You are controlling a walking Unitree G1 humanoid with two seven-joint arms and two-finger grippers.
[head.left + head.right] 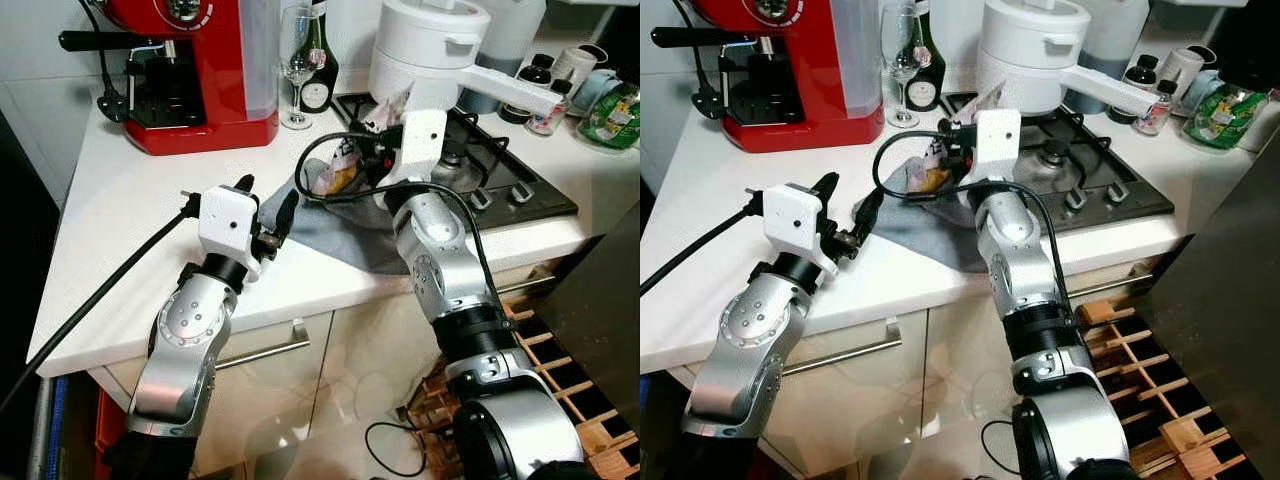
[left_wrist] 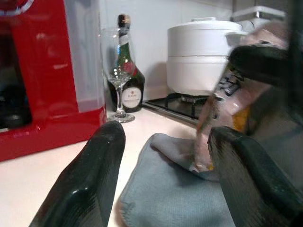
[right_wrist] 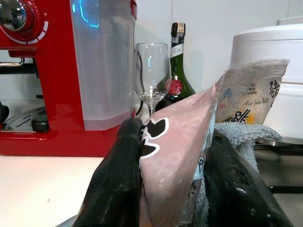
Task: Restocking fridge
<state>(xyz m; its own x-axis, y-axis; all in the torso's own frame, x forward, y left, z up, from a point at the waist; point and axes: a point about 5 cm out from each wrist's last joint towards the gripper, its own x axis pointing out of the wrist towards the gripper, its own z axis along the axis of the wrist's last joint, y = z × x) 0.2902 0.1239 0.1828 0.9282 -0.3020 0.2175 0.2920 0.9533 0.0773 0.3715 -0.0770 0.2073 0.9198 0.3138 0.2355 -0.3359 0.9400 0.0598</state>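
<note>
Right claw point(image 3: 173, 184) is clamped on a pink food packet point(image 3: 177, 156), one black finger each side, packet upright between them. Right arm reaches up and forward from the cupboard front, forearm near vertical, white wrist housing over the worktop edge beside the hob. Packet sits over a grey cloth point(image 1: 335, 235) that lies on the worktop point(image 1: 110, 220), partly on the hob's near corner. The packet's top end, with dark script, unreadable, stands just behind the pink part.

Left claw point(image 1: 268, 205) is spread apart, holding nothing, hovering just above the worktop near the cloth's left edge and aimed toward the packet. Left arm is bent at the elbow, forearm angled up from below the worktop, black cable trailing off its wrist.

Worktop is white, with pale cupboard fronts and a bar handle below. Gas hob point(image 1: 500, 170) on the right carries a white pot point(image 1: 425, 50) with a long handle. Red coffee machine point(image 1: 195, 70) at the back left, a wine glass point(image 1: 297, 60) beside it, then a dark green bottle point(image 1: 320, 65) with a red seal and white label; label text too small to read. Small bottles and a green bag sit past the hob. A wooden rack stands on the floor at lower right.
</note>
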